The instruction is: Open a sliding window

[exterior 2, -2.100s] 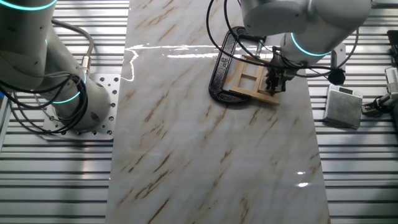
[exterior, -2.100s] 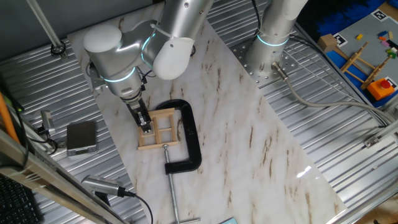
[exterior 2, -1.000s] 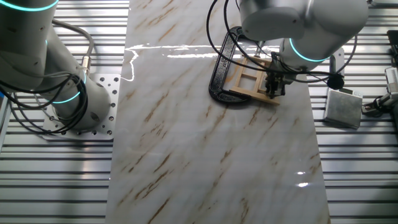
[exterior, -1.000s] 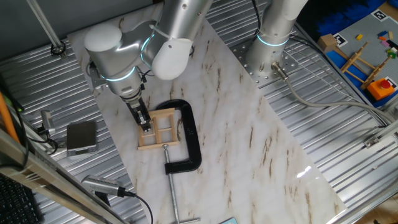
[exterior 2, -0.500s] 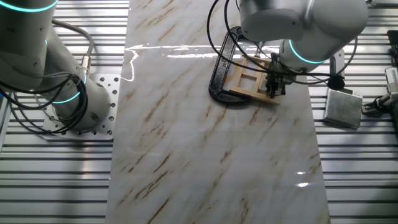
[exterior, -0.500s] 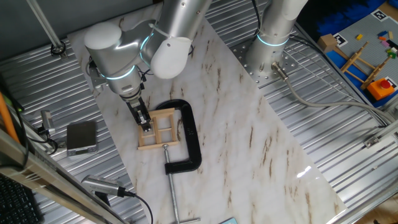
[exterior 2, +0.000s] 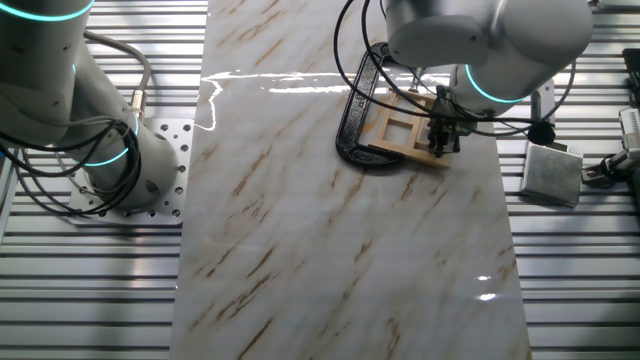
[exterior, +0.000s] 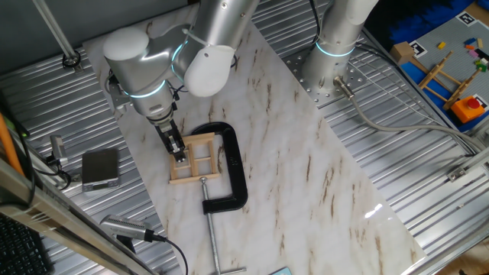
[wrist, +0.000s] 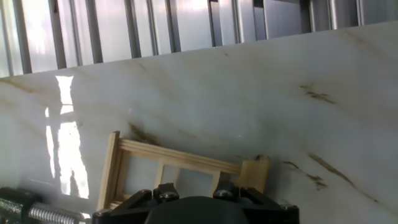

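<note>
Gripper (exterior: pixel 180 156) down on sliding window (exterior: pixel 195 158) at centre-left, barely shifted since a moment ago. Finger spread impossible to tell; sash apparently not yet slid, C-clamp (exterior: pixel 231 172) pinning frame

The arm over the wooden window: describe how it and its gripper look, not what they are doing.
The arm has a smooth silver-grey shell with rounded joints and thin rings glowing cyan at the seams. Black cables loop beside its wrist. The gripper is small, black and narrow. In the hand view only its dark body with screw heads shows. A second, similar arm stands on a bolted base plate.
</note>
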Controlling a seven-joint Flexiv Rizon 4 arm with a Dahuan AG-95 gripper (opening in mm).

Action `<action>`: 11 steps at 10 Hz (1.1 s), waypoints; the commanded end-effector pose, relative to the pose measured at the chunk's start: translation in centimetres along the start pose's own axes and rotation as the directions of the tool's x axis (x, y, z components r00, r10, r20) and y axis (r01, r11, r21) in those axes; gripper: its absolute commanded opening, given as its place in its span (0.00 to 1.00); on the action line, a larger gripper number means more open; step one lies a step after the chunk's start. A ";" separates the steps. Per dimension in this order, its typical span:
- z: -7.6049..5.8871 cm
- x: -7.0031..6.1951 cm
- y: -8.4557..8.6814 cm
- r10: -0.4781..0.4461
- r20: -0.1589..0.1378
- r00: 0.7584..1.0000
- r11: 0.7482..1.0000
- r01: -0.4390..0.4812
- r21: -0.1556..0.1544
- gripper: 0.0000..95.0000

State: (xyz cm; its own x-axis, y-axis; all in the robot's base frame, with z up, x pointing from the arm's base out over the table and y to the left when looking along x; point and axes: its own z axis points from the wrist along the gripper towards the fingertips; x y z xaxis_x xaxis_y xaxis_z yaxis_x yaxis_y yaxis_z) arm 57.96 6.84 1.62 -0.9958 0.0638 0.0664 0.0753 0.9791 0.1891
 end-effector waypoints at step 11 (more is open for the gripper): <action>0.1 -0.5 2.1 -0.003 -0.001 1.000 1.000 0.003 -0.002 0.60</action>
State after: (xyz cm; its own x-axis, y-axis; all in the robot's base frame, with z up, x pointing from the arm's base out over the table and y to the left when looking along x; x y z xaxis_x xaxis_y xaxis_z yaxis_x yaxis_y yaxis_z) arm 58.72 9.04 1.88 -0.9959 0.0607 0.0664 0.0725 0.9786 0.1926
